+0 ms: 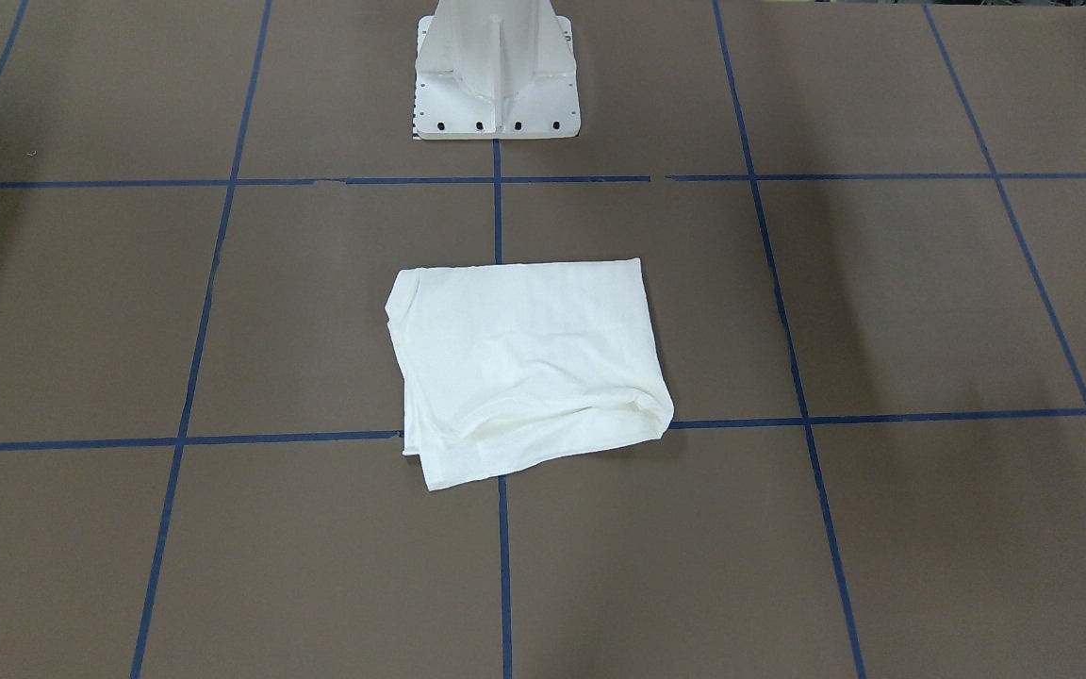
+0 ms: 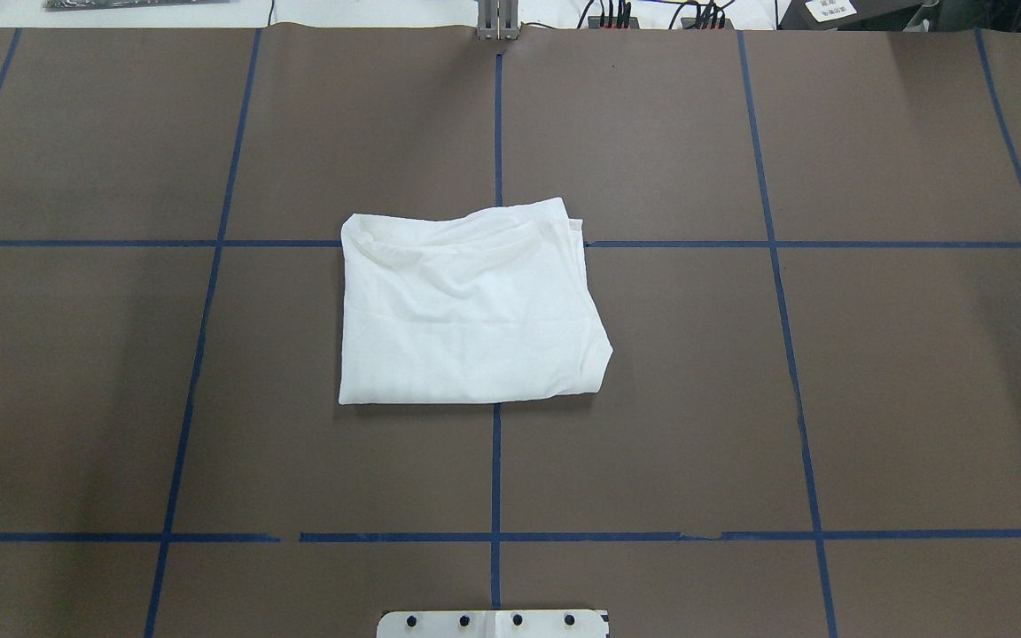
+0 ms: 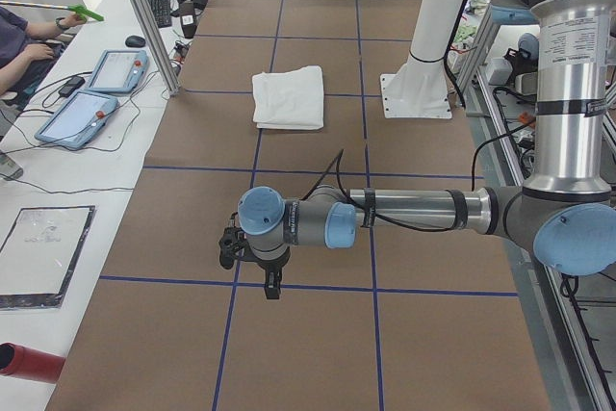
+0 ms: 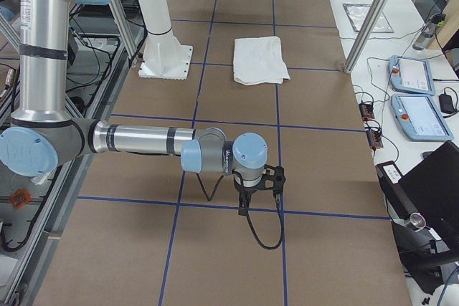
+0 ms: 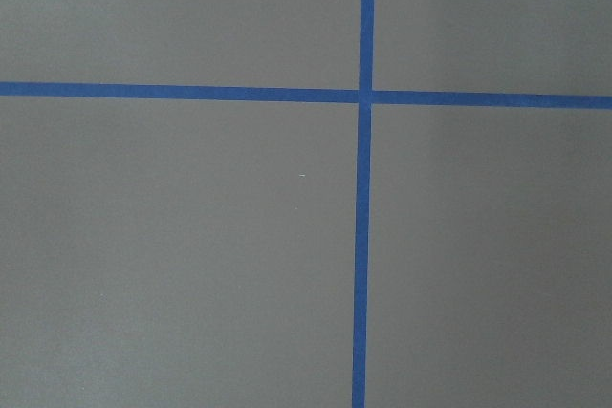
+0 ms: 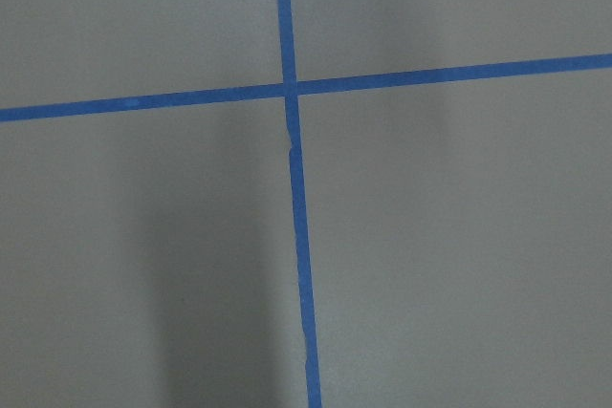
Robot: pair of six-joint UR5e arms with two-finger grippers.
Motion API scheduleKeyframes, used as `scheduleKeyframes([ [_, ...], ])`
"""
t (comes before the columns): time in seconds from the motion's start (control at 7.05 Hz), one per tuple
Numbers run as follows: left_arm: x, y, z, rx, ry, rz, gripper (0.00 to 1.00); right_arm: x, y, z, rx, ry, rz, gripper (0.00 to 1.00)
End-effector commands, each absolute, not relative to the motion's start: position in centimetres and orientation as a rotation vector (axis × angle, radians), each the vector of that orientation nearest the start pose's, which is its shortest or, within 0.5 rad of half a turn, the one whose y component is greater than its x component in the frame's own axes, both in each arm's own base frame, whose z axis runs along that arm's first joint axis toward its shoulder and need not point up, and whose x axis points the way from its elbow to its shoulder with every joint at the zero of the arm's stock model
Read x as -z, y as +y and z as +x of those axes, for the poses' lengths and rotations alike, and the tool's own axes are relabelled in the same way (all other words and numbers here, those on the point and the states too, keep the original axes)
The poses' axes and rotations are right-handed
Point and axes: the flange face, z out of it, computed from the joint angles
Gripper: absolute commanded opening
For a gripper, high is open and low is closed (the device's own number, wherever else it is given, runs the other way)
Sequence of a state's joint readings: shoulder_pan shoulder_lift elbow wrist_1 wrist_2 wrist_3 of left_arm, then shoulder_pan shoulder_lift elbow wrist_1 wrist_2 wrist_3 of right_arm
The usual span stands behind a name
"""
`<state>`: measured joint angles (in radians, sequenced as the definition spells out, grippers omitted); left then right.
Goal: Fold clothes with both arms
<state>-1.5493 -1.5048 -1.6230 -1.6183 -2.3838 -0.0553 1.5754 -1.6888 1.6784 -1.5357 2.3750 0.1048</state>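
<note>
The white T-shirt (image 1: pixel 524 363) lies folded into a rough rectangle at the middle of the brown table. It also shows in the overhead view (image 2: pixel 466 310) and both side views (image 3: pixel 289 96) (image 4: pixel 259 60). Its printed text and collar are hidden. The left gripper (image 3: pixel 272 288) hangs over the table far to the robot's left of the shirt. The right gripper (image 4: pixel 244 209) hangs far to its right. Both show only in the side views, and both are open. The wrist views show only bare table with blue tape lines.
The white metal pedestal base (image 1: pixel 496 85) stands at the robot's side of the table (image 2: pixel 85 399). Teach pendants (image 3: pixel 82 115) (image 4: pixel 419 116) and an operator's hands (image 3: pixel 34 40) are on a side bench. A red cylinder (image 3: pixel 29 361) lies near the corner.
</note>
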Motion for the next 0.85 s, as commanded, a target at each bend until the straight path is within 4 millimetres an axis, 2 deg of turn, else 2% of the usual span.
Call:
scheduleKeyframes([
  [0.0,-65.78,-46.72,-5.09,0.017,0.814,0.0,1.0,-65.53,-44.32,6.35,-0.093,-0.806,-0.017,1.0],
  [0.71,-65.27,-46.89,-4.82,0.014,0.843,0.003,1.0,-65.33,-44.37,6.35,-0.09,-0.806,-0.01,1.0],
])
